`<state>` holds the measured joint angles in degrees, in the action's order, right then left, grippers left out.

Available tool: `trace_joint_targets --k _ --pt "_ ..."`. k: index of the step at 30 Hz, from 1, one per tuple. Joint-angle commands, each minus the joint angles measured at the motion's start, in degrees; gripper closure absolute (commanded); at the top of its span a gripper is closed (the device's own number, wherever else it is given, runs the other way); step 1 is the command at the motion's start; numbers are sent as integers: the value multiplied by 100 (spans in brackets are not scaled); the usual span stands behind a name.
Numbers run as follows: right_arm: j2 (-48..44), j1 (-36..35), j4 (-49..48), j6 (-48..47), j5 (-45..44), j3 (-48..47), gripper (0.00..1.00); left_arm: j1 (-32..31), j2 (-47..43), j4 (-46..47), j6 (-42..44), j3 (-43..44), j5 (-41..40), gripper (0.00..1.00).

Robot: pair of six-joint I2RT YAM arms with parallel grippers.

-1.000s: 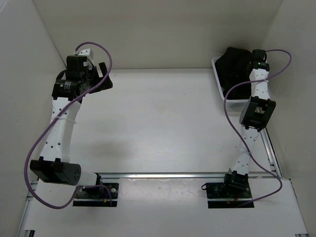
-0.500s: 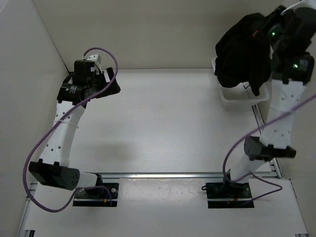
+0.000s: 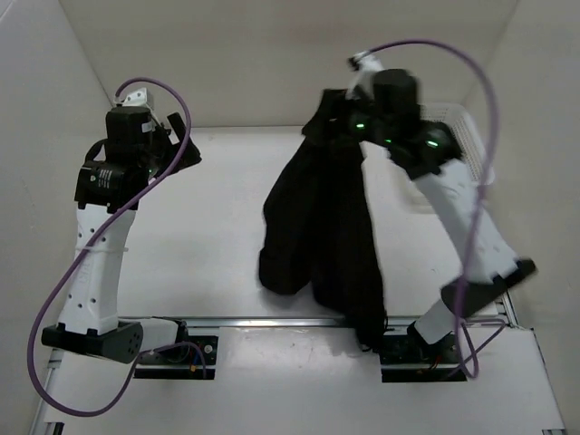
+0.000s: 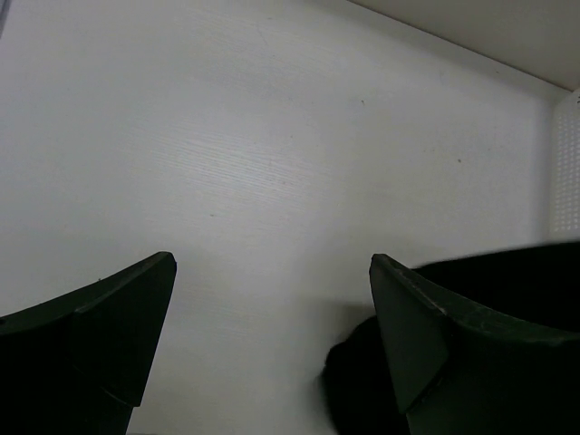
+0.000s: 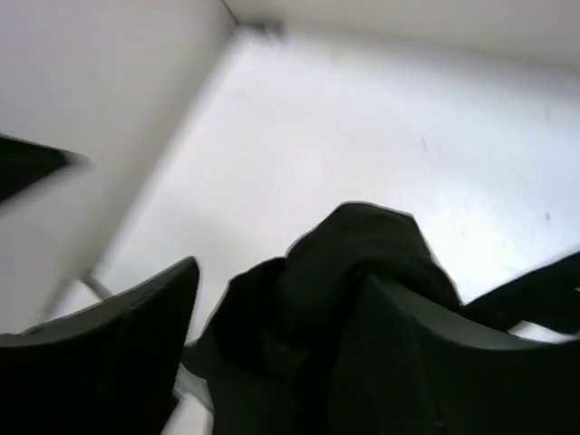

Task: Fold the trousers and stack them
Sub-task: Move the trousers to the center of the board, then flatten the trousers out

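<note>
The black trousers (image 3: 317,227) hang in a long bunch over the middle of the table, from the back down to the near rail. Their top is at my right gripper (image 3: 340,113), raised high at the back centre. In the right wrist view that gripper (image 5: 281,272) has its jaws apart, and the trousers (image 5: 362,245) bulge between them and drape over the right finger. My left gripper (image 3: 186,149) is at the back left, well clear of the cloth. It stands open (image 4: 272,263) and empty, with a dark fold of the trousers (image 4: 353,385) low behind its right finger.
A white mesh bin (image 3: 453,127) sits at the back right corner, partly behind the right arm; its wall (image 4: 566,163) shows at the left wrist view's right edge. White walls close in the table at the back and both sides. A metal rail (image 3: 272,320) crosses near the arm bases.
My right arm lifted the trousers out of the bin and swung them left over the table's middle, and its jaws have parted. The left arm shifted slightly left.
</note>
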<state>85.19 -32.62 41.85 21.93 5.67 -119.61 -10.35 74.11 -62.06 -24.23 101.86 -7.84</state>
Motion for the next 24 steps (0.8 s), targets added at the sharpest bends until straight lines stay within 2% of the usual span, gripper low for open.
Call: trace_joint_targets --k 1,2,3,6,9,10,11,13,14,15,17,18,19,22,23,24 --pt "1060 -218 796 -268 -510 -103 22 -20 -212 -210 145 89 -8 0" --pt "1253 -218 1164 -329 -723 -280 6 -20 -212 -210 199 36 236 0" --pt "1255 -218 1255 -400 -952 -412 0 -20 -212 -210 251 -34 369 0" --pt "853 -43 1256 -515 -1322 -318 0 -72 -370 -105 366 -639 703 0" --pt "35 133 1056 -585 -1270 857 0 -642 -450 -52 -2 -1632 372 0" --pt "-193 133 993 -585 -1201 1705 0 -992 -511 27 -290 -1904 249 0" --pt "-631 81 940 -507 -1130 2157 0 -1152 -511 97 -476 -2490 247 0" --pt "-1029 -24 817 -305 -963 3053 0 -1451 -511 473 -801 -3047 361 0" --pt "-1335 -242 816 -164 -876 3867 0 -1757 -511 580 -1072 -3520 362 0" --pt "-1469 -427 816 168 -875 4241 0 -1882 -511 686 -1197 -3733 362 0" --pt "-1732 -1235 746 582 -1014 5153 0 -2119 -319 879 -1487 -4094 239 0" --pt "-1734 -1551 746 1028 -1146 5376 0 -2199 -222 1028 -1575 -4348 239 0" --pt "-1734 -2189 677 1224 -1269 5535 0 -2269 -12 1117 -1637 -4464 160 0" --pt "-1410 -3281 614 1717 -1805 5703 0 -2498 480 1424 -1874 -4763 212 0" --pt "-1060 -3460 614 1779 -1893 5599 0 -2498 578 1503 -1875 -4764 212 3" --pt "-883 -3705 553 1779 -1973 5476 0 -2498 666 1504 -1953 -4764 282 41"
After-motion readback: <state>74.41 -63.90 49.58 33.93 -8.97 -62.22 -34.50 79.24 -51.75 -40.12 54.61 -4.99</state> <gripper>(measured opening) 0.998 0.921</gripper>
